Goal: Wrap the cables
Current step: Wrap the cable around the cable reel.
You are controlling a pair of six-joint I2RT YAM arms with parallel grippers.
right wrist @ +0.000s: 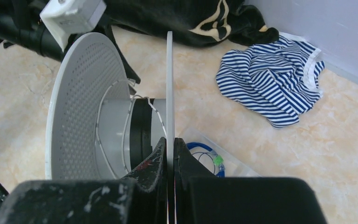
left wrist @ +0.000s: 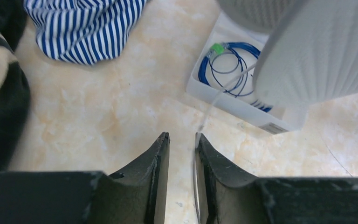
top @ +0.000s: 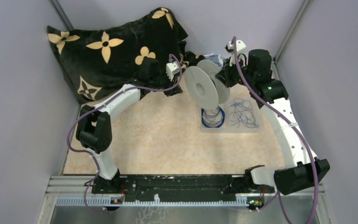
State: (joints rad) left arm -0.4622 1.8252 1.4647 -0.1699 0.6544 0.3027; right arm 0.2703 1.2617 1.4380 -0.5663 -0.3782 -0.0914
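The dark blue cable coil with a green bit lies in a clear tray, beside a loose blue tangle. The coil also shows in the left wrist view and the right wrist view. My right gripper is shut on the thin flange of the pale spool, holding it upright above the tray. A whitish wire runs from the spool to my left gripper. Its jaws stand slightly apart, with the wire along the inner face of the right finger. Some whitish wire loops round the spool's hub.
A black blanket with tan flowers fills the back left. A blue-and-white striped cloth lies on the table behind the spool, also in the left wrist view. Grey walls close the sides and back.
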